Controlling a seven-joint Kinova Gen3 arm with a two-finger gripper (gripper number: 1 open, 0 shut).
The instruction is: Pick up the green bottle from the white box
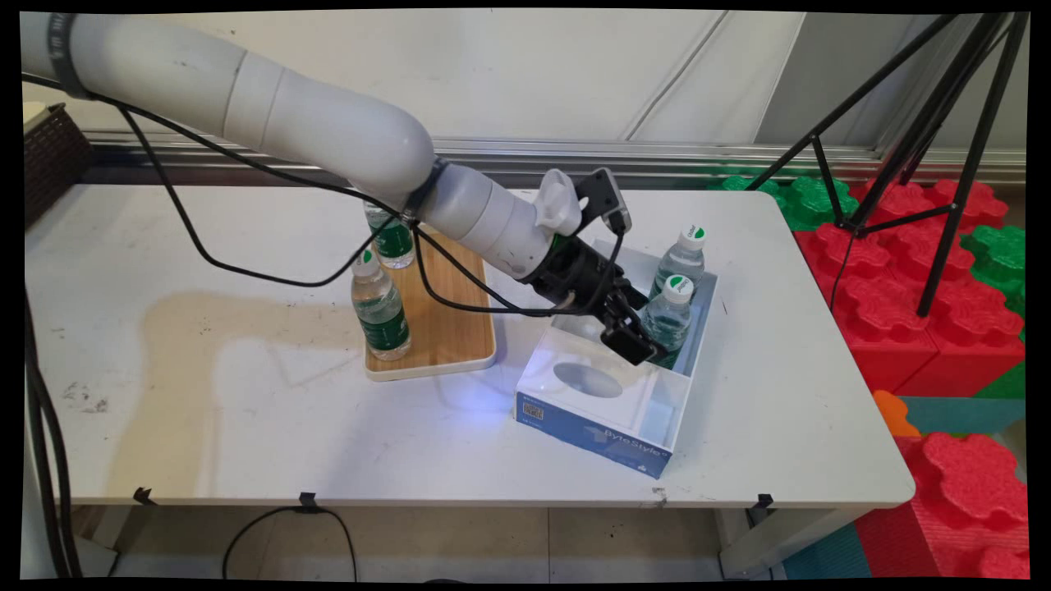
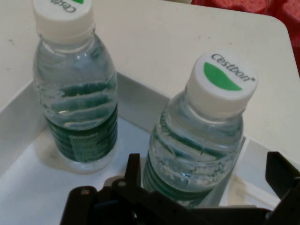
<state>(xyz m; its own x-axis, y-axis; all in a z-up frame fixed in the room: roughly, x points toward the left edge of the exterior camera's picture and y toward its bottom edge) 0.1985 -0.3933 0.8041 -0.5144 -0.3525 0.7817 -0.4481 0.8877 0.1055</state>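
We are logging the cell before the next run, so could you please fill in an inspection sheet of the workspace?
Surface: white table, stained and scuffed at left.
Things: two water bottles, near and far, upright in open white box; two more bottles on wooden board.
Clutter: nothing seen.
Gripper: gripper open, fingers either side of the near box bottle.
Cables: black cables hang from arm.
Surroundings: tripod, red and green foam blocks, dark basket.

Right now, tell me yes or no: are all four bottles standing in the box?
No. Two bottles stand in the box, while the other two stand on the wooden board.
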